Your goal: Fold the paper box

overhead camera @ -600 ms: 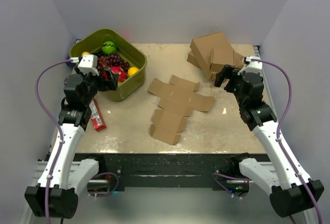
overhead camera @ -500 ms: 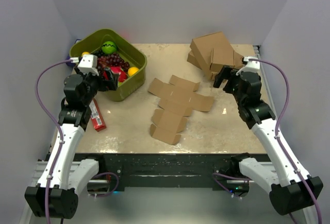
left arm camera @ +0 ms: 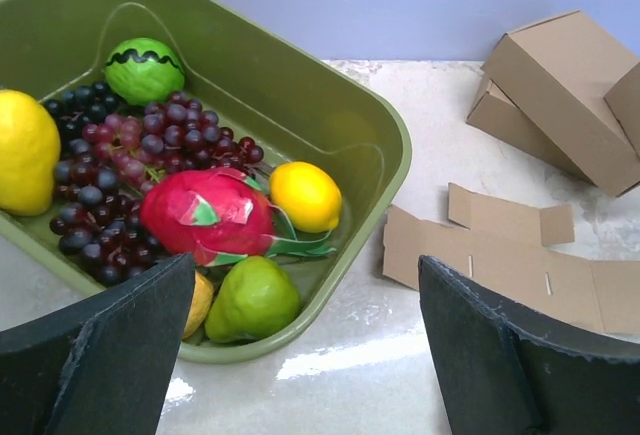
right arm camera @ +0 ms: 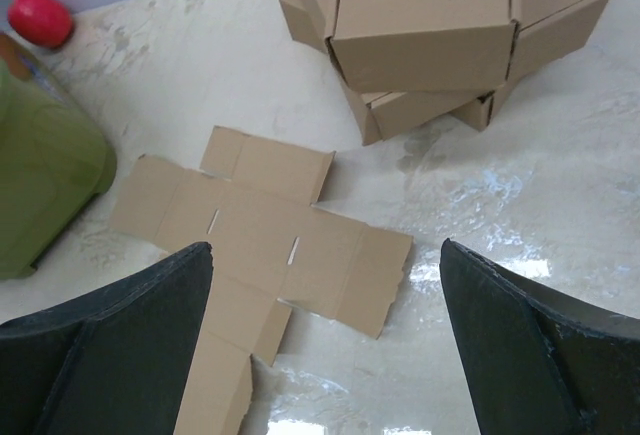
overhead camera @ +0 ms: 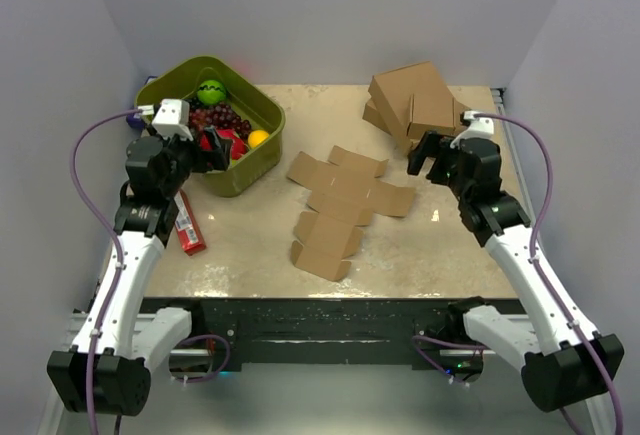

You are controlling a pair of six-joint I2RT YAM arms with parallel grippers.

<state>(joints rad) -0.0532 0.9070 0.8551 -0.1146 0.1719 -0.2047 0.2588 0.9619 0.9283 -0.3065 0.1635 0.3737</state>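
Note:
The paper box (overhead camera: 338,207) is a flat, unfolded brown cardboard cutout of creased panels and flaps lying in the middle of the table. It also shows in the right wrist view (right arm camera: 262,225) and at the right edge of the left wrist view (left arm camera: 510,263). My right gripper (overhead camera: 424,154) is open and empty, hovering above the table just right of the cutout's right flap. My left gripper (overhead camera: 208,152) is open and empty, above the near edge of the green bin, well left of the cutout.
A green bin (overhead camera: 252,160) of toy fruit stands at the back left. A stack of folded brown cartons (overhead camera: 415,102) sits at the back right, close behind my right gripper. A red packet (overhead camera: 188,225) lies near the left arm. A red ball (right arm camera: 40,18) lies behind the bin.
My right gripper has moved left and slightly forward, toward the cutout's right flap. My left arm has shifted slightly. The cutout has not moved.

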